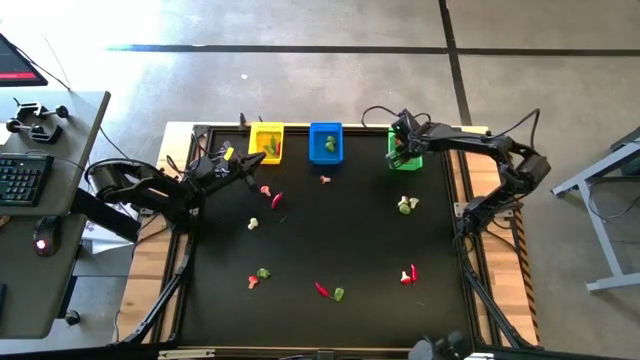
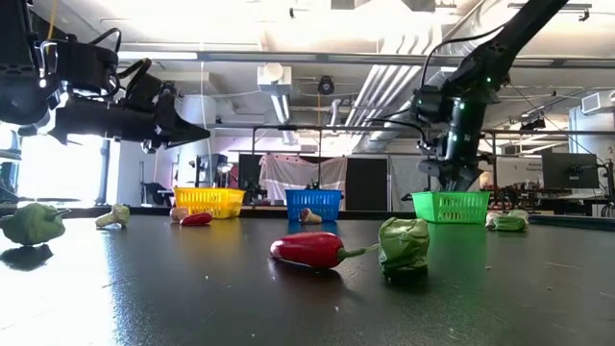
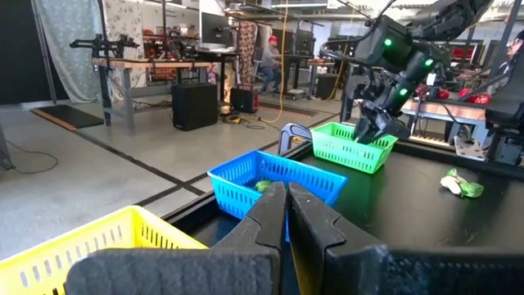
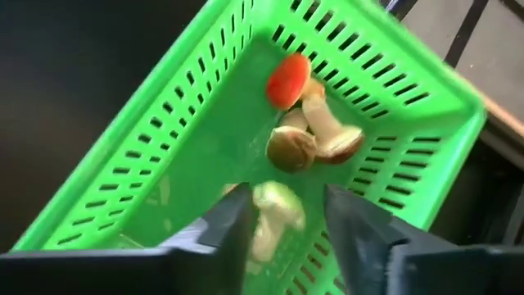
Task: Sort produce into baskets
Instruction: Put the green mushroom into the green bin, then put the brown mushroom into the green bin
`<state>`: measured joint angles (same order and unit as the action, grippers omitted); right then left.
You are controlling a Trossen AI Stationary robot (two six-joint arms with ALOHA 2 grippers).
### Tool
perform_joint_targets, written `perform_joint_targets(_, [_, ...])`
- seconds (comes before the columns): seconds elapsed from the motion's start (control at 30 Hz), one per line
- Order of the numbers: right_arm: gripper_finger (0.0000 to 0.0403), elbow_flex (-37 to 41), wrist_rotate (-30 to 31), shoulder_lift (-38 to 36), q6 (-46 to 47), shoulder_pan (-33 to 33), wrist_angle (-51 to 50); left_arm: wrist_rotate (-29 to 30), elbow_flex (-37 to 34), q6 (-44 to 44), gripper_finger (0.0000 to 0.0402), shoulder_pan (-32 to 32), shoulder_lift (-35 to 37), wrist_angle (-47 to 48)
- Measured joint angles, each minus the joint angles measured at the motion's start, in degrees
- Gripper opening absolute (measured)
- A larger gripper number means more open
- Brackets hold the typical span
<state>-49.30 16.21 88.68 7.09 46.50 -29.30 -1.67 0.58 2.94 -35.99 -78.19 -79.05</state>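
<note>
While the right claw (image 4: 282, 221) hangs over the far-right green basket (image 4: 205, 106), fingers apart around a pale mushroom (image 4: 274, 209), left claw (image 3: 286, 215) is shut, empty. Mushrooms look light, rigid, slippery; grip the stem.

A black table (image 1: 330, 240) carries three baskets in a row along its far edge: yellow basket (image 1: 266, 141), blue basket (image 1: 326, 142), green basket (image 1: 404, 152) nearest the right edge. Small toy vegetables (image 1: 330, 291) lie scattered over the surface, among them a red chilli (image 2: 309, 249) beside a green piece (image 2: 404, 244), possibly a pepper.
</note>
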Motion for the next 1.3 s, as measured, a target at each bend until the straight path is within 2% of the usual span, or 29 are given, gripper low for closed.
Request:
perform_joint_targets(0.2, [0.0233, -2.6, 0.3, 0.0, -1.8, 0.0, -0.6, 0.0, 0.0, 0.0, 0.0001, 0.0, 0.0, 0.3])
perform_joint_targets(0.3, [0.0257, -4.7, 0.3, -0.1, -2.9, -0.1, -2.3, 0.0, 0.0, 0.0, 0.0001, 0.0, 0.0, 1.1])
perform_joint_targets(0.53, [0.0251, -6.8, 0.3, -4.1, -4.4, -4.0, 0.7, 0.0, 0.0, -0.2, 0.0001, 0.0, 0.0, 2.6])
perform_joint_targets(0.73, [0.0241, -6.8, -8.3, -5.1, -4.7, -10.5, 6.8, 0.0, 0.0, -1.6, 0.0001, 0.0, 0.0, 2.5])
perform_joint_targets(0.8, [0.0241, -6.2, -9.3, -5.1, -3.3, -13.0, 8.3, 0.0, 0.0, -1.7, 0.0001, 0.0, 0.0, 2.5])
perform_joint_targets(0.93, [0.0241, -6.1, -9.7, -5.1, 5.4, -17.2, -0.3, -0.4, 0.0, -1.2, 0.0001, 0.0, 0.0, 2.8])
perform_joint_targets(1.17, [0.0240, -6.0, -9.4, -5.1, 23.0, -23.3, -26.4, -0.4, 0.0, -1.1, 0.0001, 0.0, 0.0, 2.7])
perform_joint_targets(1.3, [0.0240, -6.0, -9.2, -5.1, 24.5, -23.8, -29.8, -0.4, 0.0, -1.3, 0.0001, 0.0, 0.0, 2.7])
